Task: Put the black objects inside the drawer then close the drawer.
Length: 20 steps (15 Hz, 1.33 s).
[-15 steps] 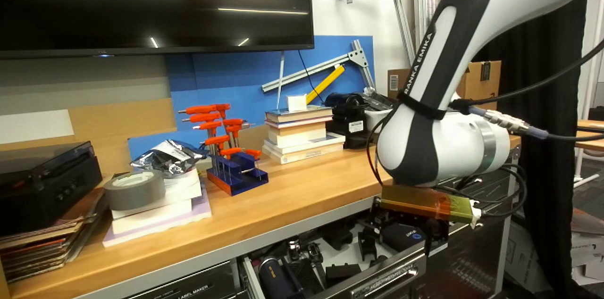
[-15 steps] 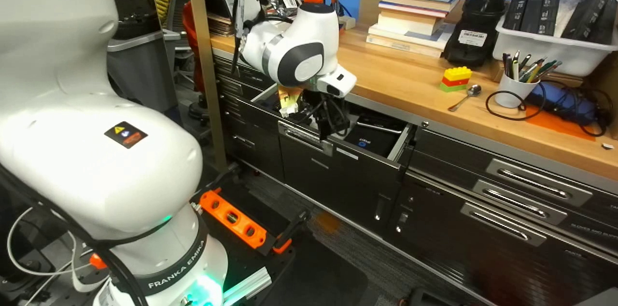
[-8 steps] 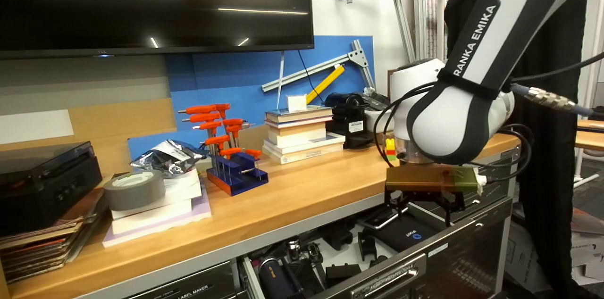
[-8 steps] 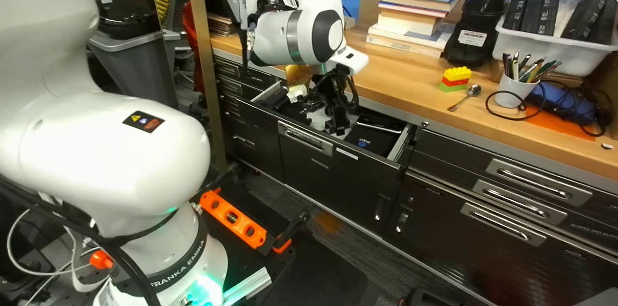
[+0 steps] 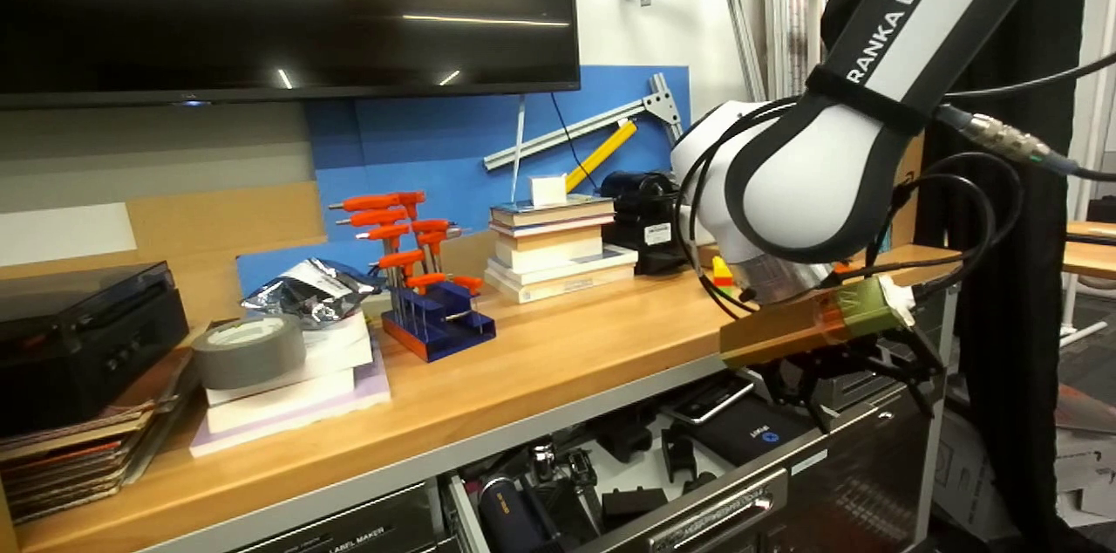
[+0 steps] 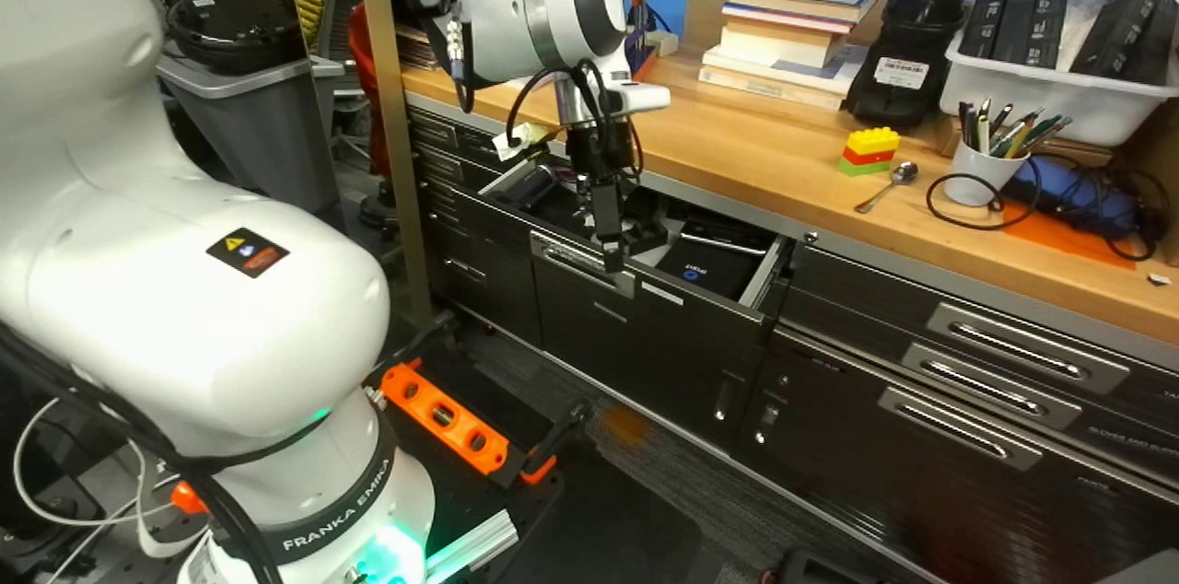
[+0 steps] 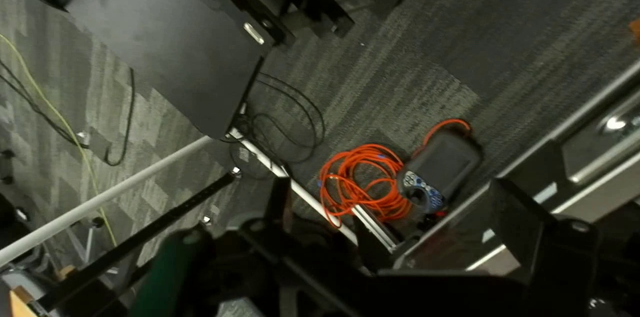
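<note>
Since the drawer [image 5: 647, 473] is pulled out under the worktop [image 5: 593, 335], you get a decent look inside. It's at bottom center in an exterior view, and the small black pieces [image 5: 634, 504] are lying around on its pale bottom. Right of them is a flat black case [image 5: 757, 433] with a blue logo, and on the left a rounded dark device [image 5: 514, 511] with yellow lettering. The fingers [image 6: 606, 211] are spread well apart and tilted; both exterior views show them against the drawer's front edge, but I can't tell if they touch it. Wrist view has them along the bottom, over a carpeted floor [image 7: 380, 87] where coiled orange cable [image 7: 387, 203] lies right beside a grey device [image 7: 445, 162].

Worktop's pretty busy, btw: orange-handled tools [image 5: 399, 261] in a blue stand [image 5: 458, 340] left of center, grey tape [image 5: 247, 365] on a pale stack [image 5: 323, 370] further left, plus a taller pile of books [image 5: 558, 252] with a white box [image 5: 548, 190] on top, near the middle. Toward the right of an exterior view you've got toy bricks [image 6: 869, 151], a spoon [image 6: 902, 175] and a white cup of pens [image 6: 990, 163].
</note>
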Each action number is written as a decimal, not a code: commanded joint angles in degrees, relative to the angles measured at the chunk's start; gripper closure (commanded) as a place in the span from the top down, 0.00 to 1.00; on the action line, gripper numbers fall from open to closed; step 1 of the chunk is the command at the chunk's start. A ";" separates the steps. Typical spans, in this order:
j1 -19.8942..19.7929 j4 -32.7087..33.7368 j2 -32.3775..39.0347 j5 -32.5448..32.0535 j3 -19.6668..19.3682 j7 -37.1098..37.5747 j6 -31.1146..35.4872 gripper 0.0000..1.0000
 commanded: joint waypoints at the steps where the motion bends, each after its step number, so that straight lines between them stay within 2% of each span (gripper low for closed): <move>1: -4.99 1.07 1.22 4.66 5.32 -2.37 -5.92 1.00; 6: -8.20 0.61 6.20 9.83 7.09 -7.19 -3.24 1.00; 12: -10.01 1.37 15.01 17.49 6.74 -15.07 2.23 1.00; 17: -10.98 2.71 21.66 24.94 6.47 -21.19 10.01 1.00; 20: -11.83 3.00 23.99 31.38 6.90 -25.21 17.14 1.00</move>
